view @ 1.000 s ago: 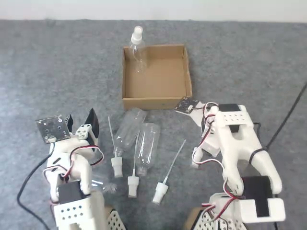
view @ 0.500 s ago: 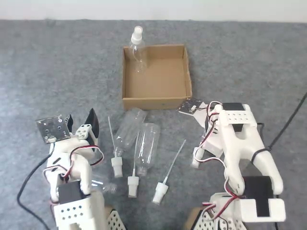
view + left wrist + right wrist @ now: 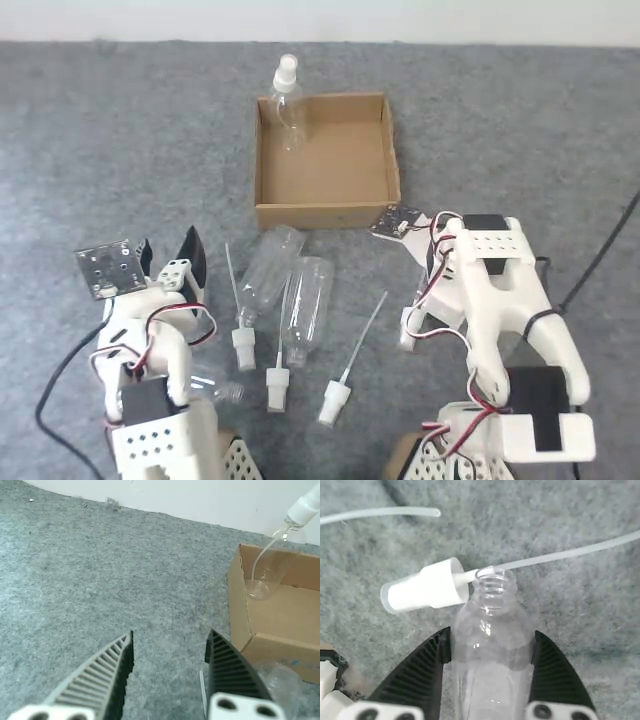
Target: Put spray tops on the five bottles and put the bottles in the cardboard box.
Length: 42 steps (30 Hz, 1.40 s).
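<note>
ok so the right gripper (image 3: 491, 641) has a clear plastic bottle (image 3: 492, 602) clamped between its two black ribbed fingers, squeezing it just below the shoulder. The bottle is totally see-through, with a threaded neck and an open mouth, no top on it. Its mouth points away from the wrist, and right beside it on the grey carpet (image 3: 580, 610) lies a white spray top (image 3: 425, 591). Its thin tube runs off past the bottle's rim, touching it or nearly, can't tell which. The left gripper (image 3: 170, 642) is spread wide with nothing in it, hovering over the carpet a bit off from the front left corner of the cardboard box (image 3: 241, 610). Leaning in the box's far left corner is a capped bottle (image 3: 272, 562), its sprayer sticking up above the wall. In the high view, two more uncapped bottles (image 3: 268, 265) lie side by side on the carpet just in front of the box, between the arms. Three loose spray tops (image 3: 277, 383) with long tubes lie in a row a little nearer the arms.
</note>
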Motion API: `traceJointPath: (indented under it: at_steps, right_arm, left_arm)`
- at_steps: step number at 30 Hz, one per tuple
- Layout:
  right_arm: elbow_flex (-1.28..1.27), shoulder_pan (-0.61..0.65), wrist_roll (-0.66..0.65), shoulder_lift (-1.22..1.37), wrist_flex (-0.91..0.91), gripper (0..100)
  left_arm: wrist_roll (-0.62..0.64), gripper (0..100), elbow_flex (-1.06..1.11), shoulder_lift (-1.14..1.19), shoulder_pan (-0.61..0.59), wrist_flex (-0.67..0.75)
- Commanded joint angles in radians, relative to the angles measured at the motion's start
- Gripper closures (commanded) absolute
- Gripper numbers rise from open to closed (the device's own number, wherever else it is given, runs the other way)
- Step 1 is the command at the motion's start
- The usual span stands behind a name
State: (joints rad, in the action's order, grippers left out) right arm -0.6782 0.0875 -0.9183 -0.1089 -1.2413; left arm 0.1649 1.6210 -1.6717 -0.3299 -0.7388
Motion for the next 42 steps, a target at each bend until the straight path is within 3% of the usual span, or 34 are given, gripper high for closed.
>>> traceJointPath:
  at_steps: [1,13,21,33,42]
  right_arm:
    - [0.064,-0.012,0.014,-0.018,-0.013,87.2]
    - [0.321,0.013,0.242,-0.018,-0.242,87.2]
    - [0.431,0.136,0.359,-0.018,-0.39,87.2]
    - [0.473,0.262,0.466,-0.177,-0.39,87.2]
    - [0.451,0.297,0.634,-0.311,-0.329,87.2]
  left_arm:
    - [-0.008,78,-0.007,-0.017,-0.006,0.029]
    - [-0.008,78,-0.007,-0.017,-0.006,0.029]
    - [-0.008,78,-0.007,-0.017,-0.006,0.029]
    - [-0.008,78,-0.007,-0.017,-0.006,0.029]
    - [-0.008,78,-0.007,-0.017,-0.006,0.029]
